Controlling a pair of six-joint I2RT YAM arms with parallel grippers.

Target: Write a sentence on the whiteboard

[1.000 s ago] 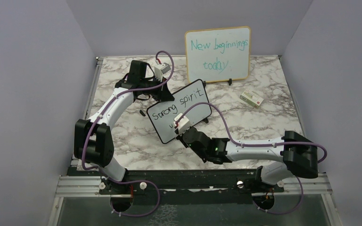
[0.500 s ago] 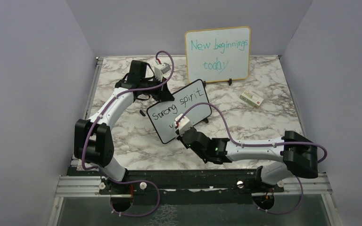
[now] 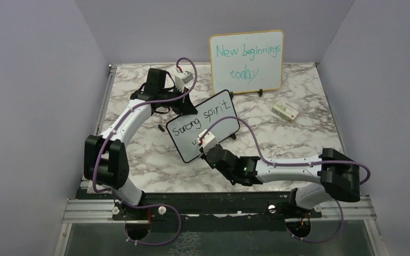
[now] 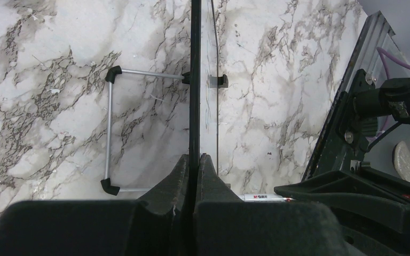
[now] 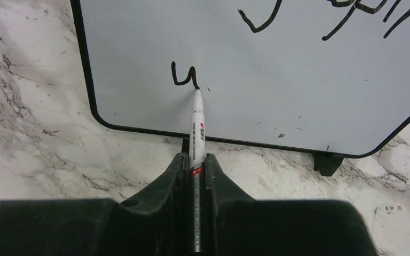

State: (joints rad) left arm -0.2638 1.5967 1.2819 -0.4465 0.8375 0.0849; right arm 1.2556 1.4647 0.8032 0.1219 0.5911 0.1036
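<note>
The left gripper (image 4: pixel 194 160) is clenched tight on the edge of the whiteboard (image 4: pixel 194 80). From that gripper's camera the board is seen edge-on. It runs straight away from the fingertips, down to the table (image 4: pixel 48 80). A thin wire stand (image 4: pixel 108 133) sits just to the left of the board there and joins it.

The right gripper (image 5: pixel 194 160) is grasping a marker (image 5: pixel 197 122). The marker sticks out straight ahead between its two fingers. The whiteboard (image 5: pixel 272 69) stands right in front of this gripper, with its bottom edge close to the fingertips. The marker's tip touches the white face, at the end of a small black mark that looks like a "u". More black writing is higher up and to the right of the gripper.

From above, the whiteboard (image 3: pixel 213 120) stands tilted on the table (image 3: pixel 299 138), between the two grippers. It reads "Strong spirit". A bigger board (image 3: pixel 247 61) with teal words stands well beyond the right gripper. A small box (image 3: pixel 284 111) lies far off to its right.
</note>
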